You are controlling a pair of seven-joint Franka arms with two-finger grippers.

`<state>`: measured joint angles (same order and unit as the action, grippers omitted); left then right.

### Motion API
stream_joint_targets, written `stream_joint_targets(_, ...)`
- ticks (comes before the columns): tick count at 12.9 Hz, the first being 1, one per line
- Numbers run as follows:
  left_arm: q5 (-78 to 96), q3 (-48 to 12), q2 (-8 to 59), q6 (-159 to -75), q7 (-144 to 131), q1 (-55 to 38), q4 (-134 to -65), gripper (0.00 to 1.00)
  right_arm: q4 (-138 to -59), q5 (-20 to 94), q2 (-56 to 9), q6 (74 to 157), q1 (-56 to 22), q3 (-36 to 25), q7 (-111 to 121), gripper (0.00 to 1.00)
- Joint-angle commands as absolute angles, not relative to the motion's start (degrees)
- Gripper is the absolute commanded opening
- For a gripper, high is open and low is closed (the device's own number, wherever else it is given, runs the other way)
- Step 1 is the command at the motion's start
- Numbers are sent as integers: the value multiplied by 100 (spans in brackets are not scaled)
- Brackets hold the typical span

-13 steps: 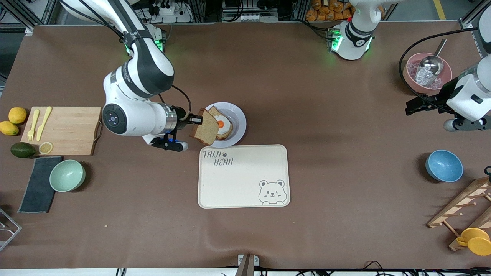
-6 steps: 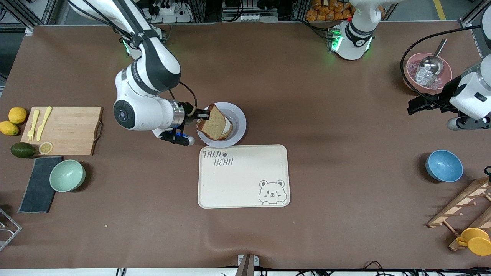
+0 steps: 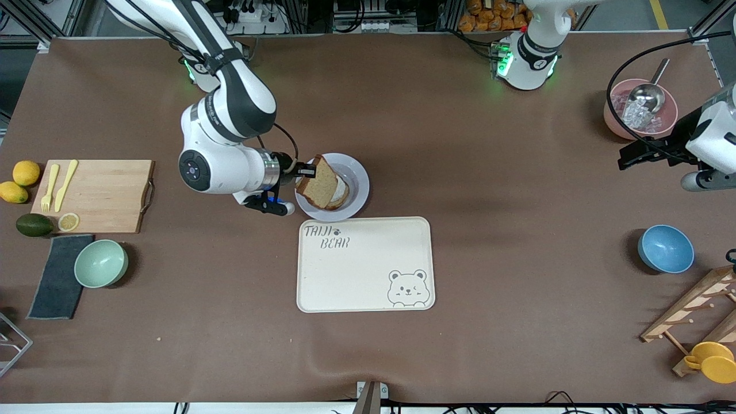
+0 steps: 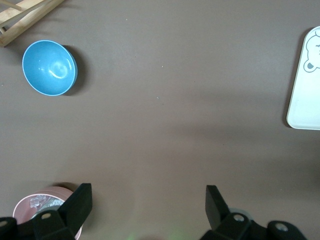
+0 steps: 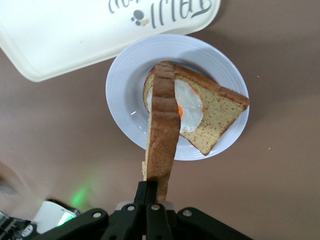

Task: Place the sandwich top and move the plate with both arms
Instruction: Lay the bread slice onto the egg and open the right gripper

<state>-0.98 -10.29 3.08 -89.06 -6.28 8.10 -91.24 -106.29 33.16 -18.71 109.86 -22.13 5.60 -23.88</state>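
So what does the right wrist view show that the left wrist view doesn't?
Only the right wrist view shows the right gripper shut on the sandwich top, held tilted over the egg-topped slice on the plate. Only the left wrist view shows the open left gripper, the blue bowl, the pink bowl and a wooden rack. Both show the brown table and part of the cream tray.

Tray (image 3: 365,264) just beside plate (image 3: 356,175)

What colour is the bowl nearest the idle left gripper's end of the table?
Pink bowl, ice inside; clearest in the front view.
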Motion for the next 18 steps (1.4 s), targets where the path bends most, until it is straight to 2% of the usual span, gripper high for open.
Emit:
stream_joint_targets(1, -18, -1046, 229, -8833, -571, 870, -9114, 100, -10881, 3445, -1723, 11162, -2197, 606, -1987, 0)
stream_joint_targets(6, 78, -1116, 255, -8824, -589, 809, -9158, 100, -10977, 3454, -1723, 11206, -2206, 615, -1645, 0)
stream_joint_targets(9, 886, -1108, 220, -8517, -589, 818, -9158, 100, -11100, 3690, -1723, 11276, -2197, 624, -1259, 0)
stream_joint_targets(11, 932, -1186, 220, -8499, -580, 809, -9158, 100, -11310, 3709, -1723, 11478, -2197, 624, -784, 0)
stream_joint_targets(18, 914, -1204, 299, -8508, -589, 809, -9281, 100, -11663, 3648, -1652, 11435, -2153, 606, -747, 0)
